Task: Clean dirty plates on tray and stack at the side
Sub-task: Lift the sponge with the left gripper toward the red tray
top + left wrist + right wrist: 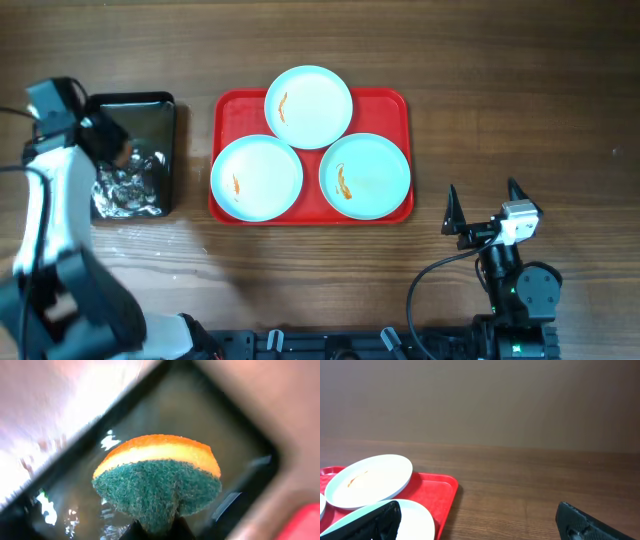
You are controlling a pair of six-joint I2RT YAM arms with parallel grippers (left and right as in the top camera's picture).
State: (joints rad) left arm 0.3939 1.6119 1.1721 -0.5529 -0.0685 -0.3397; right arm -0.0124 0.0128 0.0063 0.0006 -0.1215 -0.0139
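Observation:
Three pale plates lie on the red tray (389, 100): one at the back (309, 107), one front left (257, 177), one front right (366, 176). Each carries a small orange smear. My left gripper (110, 143) is over the black pan (160, 103), shut on a sponge (159, 477) with a green scouring face and an orange-yellow back. My right gripper (484, 203) is open and empty, near the table's front, to the right of the tray. The right wrist view shows the back plate (367, 480), the front right plate (417, 520) and the tray's corner (445, 491).
The black shiny pan at the far left holds water that glints; it takes up about half of the left wrist view (210, 420). Bare wooden table (520, 90) lies to the right of the tray and in front of it.

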